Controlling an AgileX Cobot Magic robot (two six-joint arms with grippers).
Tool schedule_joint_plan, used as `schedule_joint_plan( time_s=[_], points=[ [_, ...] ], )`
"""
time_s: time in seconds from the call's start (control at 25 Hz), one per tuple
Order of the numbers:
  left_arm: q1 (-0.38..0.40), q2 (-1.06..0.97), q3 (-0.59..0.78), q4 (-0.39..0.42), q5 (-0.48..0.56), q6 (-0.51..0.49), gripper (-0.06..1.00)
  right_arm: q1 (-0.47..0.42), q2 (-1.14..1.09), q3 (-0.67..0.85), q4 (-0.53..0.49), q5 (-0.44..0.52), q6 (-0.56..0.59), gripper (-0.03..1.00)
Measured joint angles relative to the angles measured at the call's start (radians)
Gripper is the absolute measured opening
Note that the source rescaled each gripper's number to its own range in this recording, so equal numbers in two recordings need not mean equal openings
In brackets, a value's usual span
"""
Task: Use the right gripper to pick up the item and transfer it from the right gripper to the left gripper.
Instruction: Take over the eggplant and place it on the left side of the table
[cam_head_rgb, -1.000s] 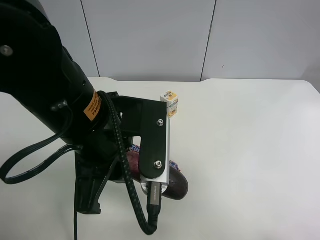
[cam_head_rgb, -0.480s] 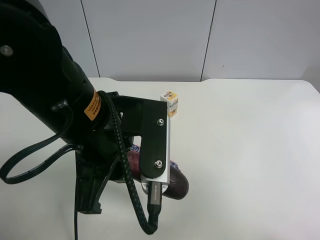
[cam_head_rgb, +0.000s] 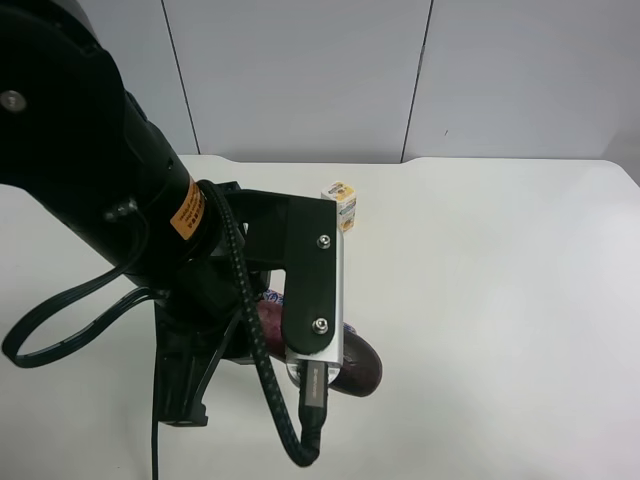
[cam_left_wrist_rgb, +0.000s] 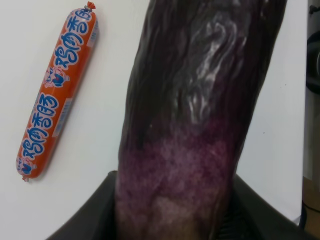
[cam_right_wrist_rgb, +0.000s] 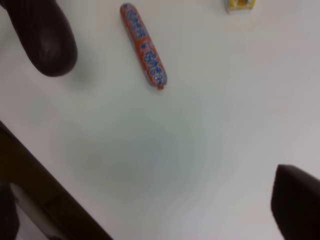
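The dark purple eggplant (cam_left_wrist_rgb: 200, 100) fills the left wrist view, its mauve neck clamped between the black jaws of my left gripper (cam_left_wrist_rgb: 175, 217). In the exterior high view the arm with the orange label (cam_head_rgb: 185, 215) holds it above the table; the eggplant's dark rounded end (cam_head_rgb: 362, 368) shows below the silver plate. That rounded end also shows in the right wrist view (cam_right_wrist_rgb: 47, 40). My right gripper (cam_right_wrist_rgb: 150, 190) is open and empty above the table, with one dark fingertip (cam_right_wrist_rgb: 297, 200) in view. The right arm is outside the exterior high view.
A red printed sausage stick (cam_left_wrist_rgb: 57, 95) lies on the white table beside the eggplant; it also shows in the right wrist view (cam_right_wrist_rgb: 143, 45). A small white-yellow carton (cam_head_rgb: 341, 203) stands farther back. The table's edge (cam_right_wrist_rgb: 45, 190) shows in the right wrist view.
The arm with the orange label has shifted slightly to the right and up with the eggplant in its jaws. The carton has not moved.
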Motion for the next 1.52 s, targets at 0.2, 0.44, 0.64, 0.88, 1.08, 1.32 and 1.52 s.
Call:
schedule_joint_plan(
  time_s=[0.2, 0.44, 0.64, 0.88, 1.08, 1.32, 1.52],
  points=[
    [0.000, 0.000, 0.000, 0.000, 0.000, 0.000, 0.00, 0.000, 0.000, 0.002, -0.002, -0.003, 0.000, 1.00],
    [0.000, 0.000, 0.000, 0.000, 0.000, 0.000, 0.00, 0.000, 0.000, 0.002, -0.001, -0.003, 0.000, 1.00],
    [0.000, 0.000, 0.000, 0.000, 0.000, 0.000, 0.00, -0.004, 0.000, 0.002, 0.000, -0.003, 0.000, 1.00],
    [0.000, 0.000, 0.000, 0.000, -0.013, 0.000, 0.00, -0.169, -0.001, 0.002, 0.001, -0.003, 0.000, 1.00],
    [0.000, 0.000, 0.000, 0.000, -0.032, 0.000, 0.00, -0.367, -0.030, 0.002, 0.001, -0.005, 0.000, 1.00],
    [0.000, 0.000, 0.000, 0.000, -0.058, 0.000, 0.00, -0.534, -0.161, 0.003, 0.001, -0.006, 0.000, 1.00],
    [0.000, 0.000, 0.000, 0.000, -0.064, 0.000, 0.00, -0.599, -0.165, 0.003, 0.001, -0.006, 0.000, 1.00]
  ],
)
